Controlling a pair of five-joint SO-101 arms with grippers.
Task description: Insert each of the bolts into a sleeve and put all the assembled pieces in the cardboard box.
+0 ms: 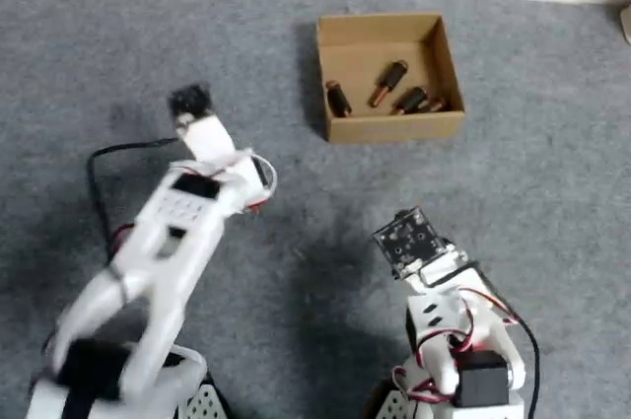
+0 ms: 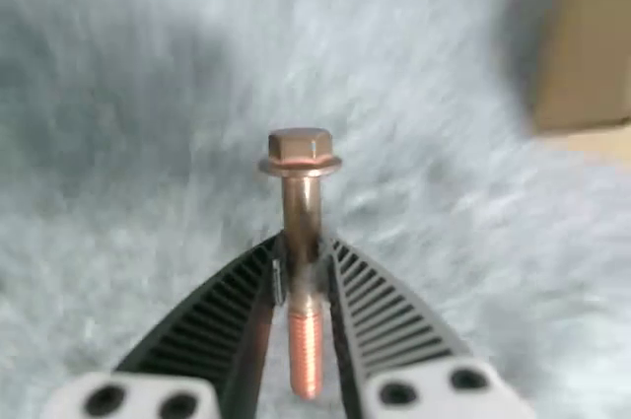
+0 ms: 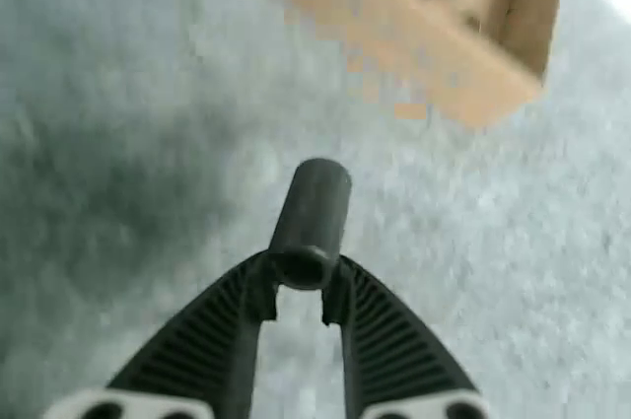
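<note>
Left gripper (image 2: 303, 249) is clamped on a copper bolt (image 2: 301, 192). It grips the shank, so the hex head stands out past the tips and the threaded end lies back between the jaws. In the high view this arm is at about 10 o'clock over the grey surface (image 1: 296, 261).

At about 1 o'clock sits the box (image 1: 394, 127), open at the top. Assembled pieces (image 1: 388, 83) lie in it: three are plain, and a fourth seems to rest against the near wall, though I cannot tell for sure.

At about 5 o'clock, the right gripper (image 3: 301, 266) is closed on one end of a black sleeve (image 3: 314, 204), whose other end juts out beyond the tips toward the box.

By my judgement the task is well along. Several pairs are already boxed, while this bolt and sleeve are each in hand, well apart and not yet joined. What remains is to bring the two together, push the bolt into the sleeve, and put that piece in the box.
</note>
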